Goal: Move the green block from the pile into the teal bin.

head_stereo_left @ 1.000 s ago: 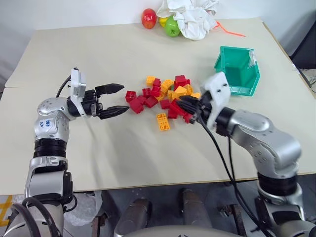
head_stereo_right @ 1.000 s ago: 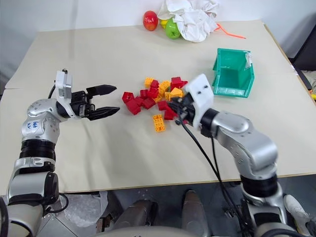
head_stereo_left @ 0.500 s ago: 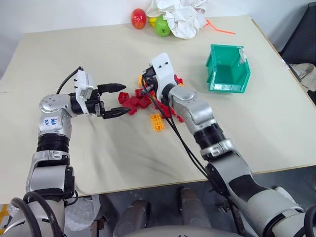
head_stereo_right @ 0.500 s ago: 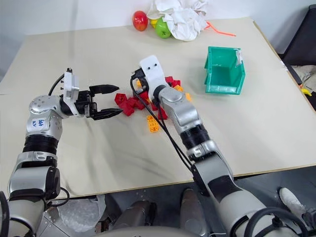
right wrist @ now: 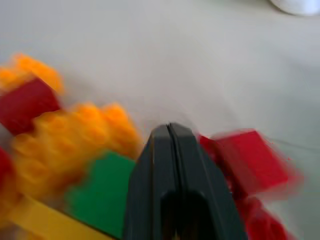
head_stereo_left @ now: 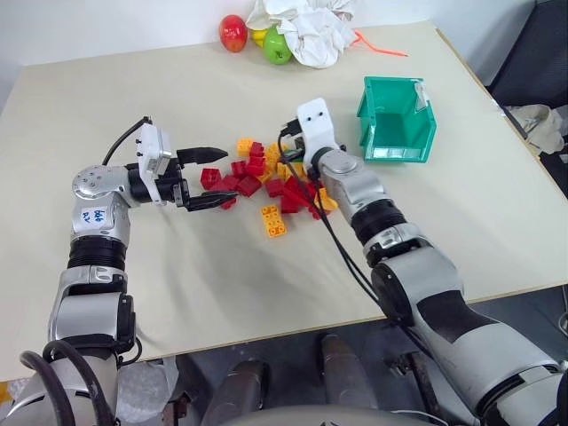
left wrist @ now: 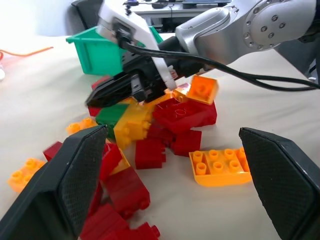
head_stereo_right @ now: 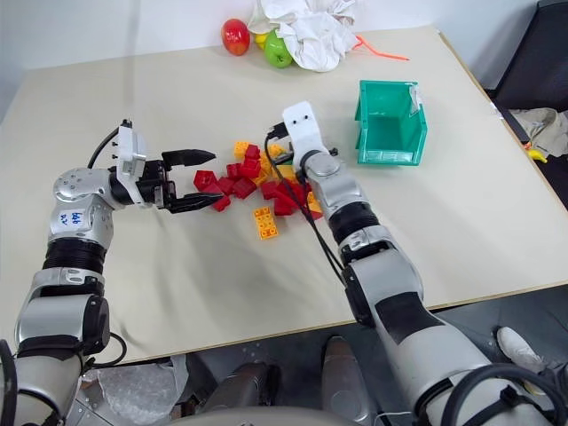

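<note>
The pile [head_stereo_left: 266,177] of red, yellow and orange blocks lies mid-table. Among them sits the green block [left wrist: 112,114], wedged against a yellow one. My right gripper [left wrist: 97,98] is shut with nothing in it. It reaches into the pile's far side, its tips just above the green block [right wrist: 97,200]. My left gripper [head_stereo_left: 229,176] is open and level at the pile's left edge, its jaws on either side of a red block. The teal bin [head_stereo_left: 395,120] stands to the right of the pile, apart from it.
A red apple [head_stereo_left: 233,33], a green apple [head_stereo_left: 277,47] and a crumpled white cloth [head_stereo_left: 306,27] lie at the table's far edge. A flat orange block [head_stereo_left: 272,221] lies loose on the near side of the pile. The table's right edge runs just past the bin.
My right gripper, now shut, has reached forward from the pile's near right side into its far part. The left gripper has moved a little to the right. The head views have shifted.
</note>
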You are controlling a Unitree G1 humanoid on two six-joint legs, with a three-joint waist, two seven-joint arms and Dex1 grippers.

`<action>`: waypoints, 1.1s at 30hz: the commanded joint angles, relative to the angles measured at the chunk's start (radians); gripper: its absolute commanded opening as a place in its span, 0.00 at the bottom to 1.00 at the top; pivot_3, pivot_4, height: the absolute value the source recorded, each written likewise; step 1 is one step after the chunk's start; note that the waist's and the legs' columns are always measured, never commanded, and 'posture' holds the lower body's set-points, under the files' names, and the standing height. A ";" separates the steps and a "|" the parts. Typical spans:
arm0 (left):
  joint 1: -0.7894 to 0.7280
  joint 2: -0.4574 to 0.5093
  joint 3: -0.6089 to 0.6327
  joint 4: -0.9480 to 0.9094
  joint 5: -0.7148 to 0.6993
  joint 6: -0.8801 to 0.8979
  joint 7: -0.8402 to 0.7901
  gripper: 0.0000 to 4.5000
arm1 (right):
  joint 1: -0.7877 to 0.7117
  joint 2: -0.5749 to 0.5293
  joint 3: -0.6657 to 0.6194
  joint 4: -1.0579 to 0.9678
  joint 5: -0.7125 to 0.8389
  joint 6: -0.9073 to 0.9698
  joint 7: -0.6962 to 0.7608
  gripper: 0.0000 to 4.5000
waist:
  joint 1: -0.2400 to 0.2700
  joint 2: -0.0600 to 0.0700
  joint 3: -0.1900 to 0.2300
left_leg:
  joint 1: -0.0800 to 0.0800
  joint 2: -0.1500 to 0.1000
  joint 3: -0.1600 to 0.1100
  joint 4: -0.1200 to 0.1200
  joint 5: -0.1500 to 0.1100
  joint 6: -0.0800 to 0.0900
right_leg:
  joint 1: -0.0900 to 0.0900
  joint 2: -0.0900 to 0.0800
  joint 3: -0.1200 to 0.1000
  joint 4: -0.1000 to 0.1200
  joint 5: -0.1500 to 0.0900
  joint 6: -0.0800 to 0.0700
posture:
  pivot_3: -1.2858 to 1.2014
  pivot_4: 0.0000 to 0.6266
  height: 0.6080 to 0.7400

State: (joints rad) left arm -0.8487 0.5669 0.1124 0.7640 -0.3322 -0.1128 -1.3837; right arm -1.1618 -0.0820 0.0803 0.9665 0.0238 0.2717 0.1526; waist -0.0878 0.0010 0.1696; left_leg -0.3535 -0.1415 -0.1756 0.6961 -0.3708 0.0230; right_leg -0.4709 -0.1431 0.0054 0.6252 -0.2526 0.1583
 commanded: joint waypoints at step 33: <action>-0.022 0.014 0.020 0.012 -0.009 -0.012 0.002 1.00 | 0.321 -0.334 0.074 -0.830 0.174 0.238 0.845 0.00 | 0.027 -0.001 0.000 | -0.005 0.000 0.006 0.003 0.000 -0.001 | -0.007 0.000 0.002 0.002 0.000 0.001 | 0.52 0.24 1.00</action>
State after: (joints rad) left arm -0.8491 0.5699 0.1203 0.7920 -0.3299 -0.1224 -1.3671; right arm -0.8318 -0.3895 0.1918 0.1748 0.1779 0.5471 0.9757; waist -0.0603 0.0000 0.1691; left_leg -0.3587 -0.1412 -0.1692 0.6992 -0.3711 0.0224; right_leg -0.4781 -0.1432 0.0078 0.6270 -0.2523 0.1589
